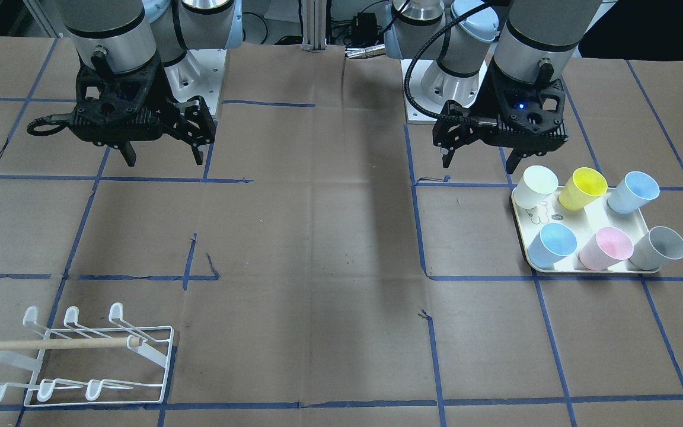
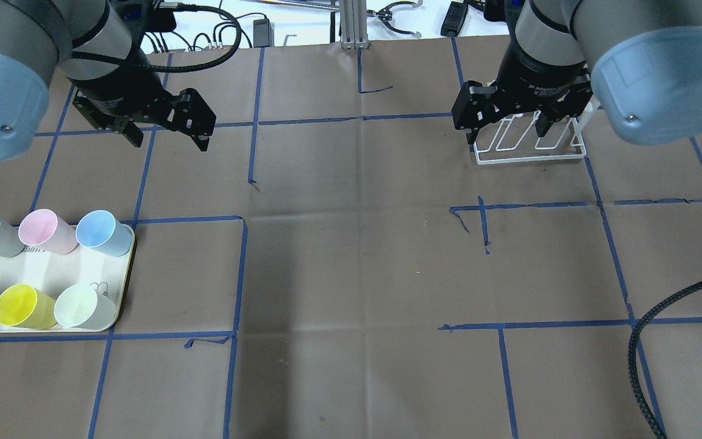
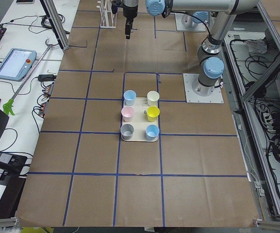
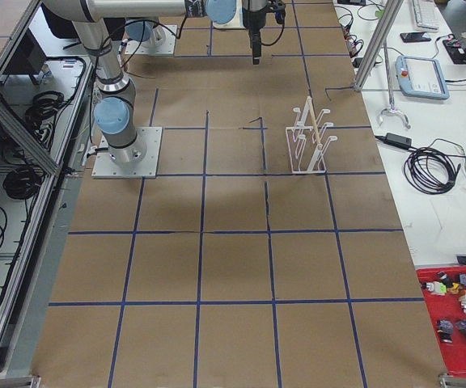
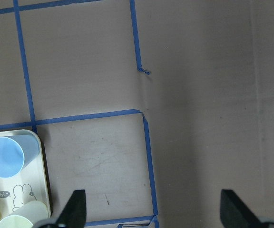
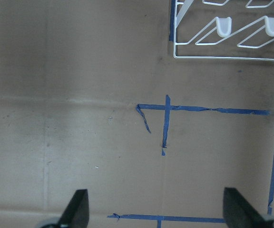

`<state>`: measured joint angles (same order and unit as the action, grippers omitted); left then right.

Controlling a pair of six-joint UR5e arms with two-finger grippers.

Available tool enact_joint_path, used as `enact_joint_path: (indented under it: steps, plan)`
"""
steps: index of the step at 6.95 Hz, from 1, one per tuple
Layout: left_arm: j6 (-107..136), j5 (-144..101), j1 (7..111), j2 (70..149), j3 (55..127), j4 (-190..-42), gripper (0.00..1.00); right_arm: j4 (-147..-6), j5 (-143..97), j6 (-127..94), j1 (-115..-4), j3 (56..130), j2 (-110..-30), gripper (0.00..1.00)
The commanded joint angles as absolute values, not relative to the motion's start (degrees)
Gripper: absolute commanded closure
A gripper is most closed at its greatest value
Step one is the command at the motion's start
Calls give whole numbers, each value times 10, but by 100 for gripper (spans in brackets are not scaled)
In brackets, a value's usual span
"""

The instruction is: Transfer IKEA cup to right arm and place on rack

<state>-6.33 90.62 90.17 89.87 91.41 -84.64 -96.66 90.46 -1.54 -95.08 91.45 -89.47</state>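
The fingers of the left gripper (image 1: pixel 481 160) are spread wide with nothing between them. In the left wrist view only brown paper (image 5: pixel 208 95) and blue tape (image 5: pixel 147 152) are seen between the tips. The fingers of the right gripper (image 1: pixel 165 159) are likewise parted and empty.

The left gripper is held above the table in the upper right of the front-facing view, just beyond the upper left corner of the cream tray (image 1: pixel 584 270). On the tray 6 cups (image 1: pixel 605 247) are stood mouth up in 2 rows of 3, and the white cup (image 1: pixel 538 185) is nearest the gripper. The right gripper is held in the upper left of that view, well apart from the rack (image 1: pixel 80 343) in the lower left corner. No cup is hung on the rack.

The task is judged to be at its start, with the first pick not yet made. For the next move, the left gripper is to be lowered over 1 cup and closed on its wall without the neighbours being knocked. Room is to be left on the cup for the right gripper at the hand-over.
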Motion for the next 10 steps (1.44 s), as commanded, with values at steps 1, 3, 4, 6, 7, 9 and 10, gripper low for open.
enact_joint_path:
  steps: [1, 3, 4, 6, 7, 9, 10]
  plan:
    - [-63, 906, 902, 899, 913, -845, 0, -965, 904, -14, -951, 915, -895, 0]
    - [-63, 905, 902, 899, 914, -845, 0, -965, 904, -14, -951, 915, -895, 0]
    - [-63, 905, 902, 900, 914, -846, 0, -965, 903, -14, -951, 915, -895, 0]
    - [-63, 906, 902, 900, 914, -846, 0, -966, 903, -14, -951, 916, -895, 0]
    - [-64, 907, 902, 899, 917, -846, 0, -967, 902, -15, -951, 916, -895, 0]
    - [-69, 908, 900, 896, 921, -843, 0, -967, 902, -15, -951, 915, -895, 0]
    - [-73, 909, 896, 890, 929, -839, 0, -967, 903, -15, -951, 915, -895, 0]
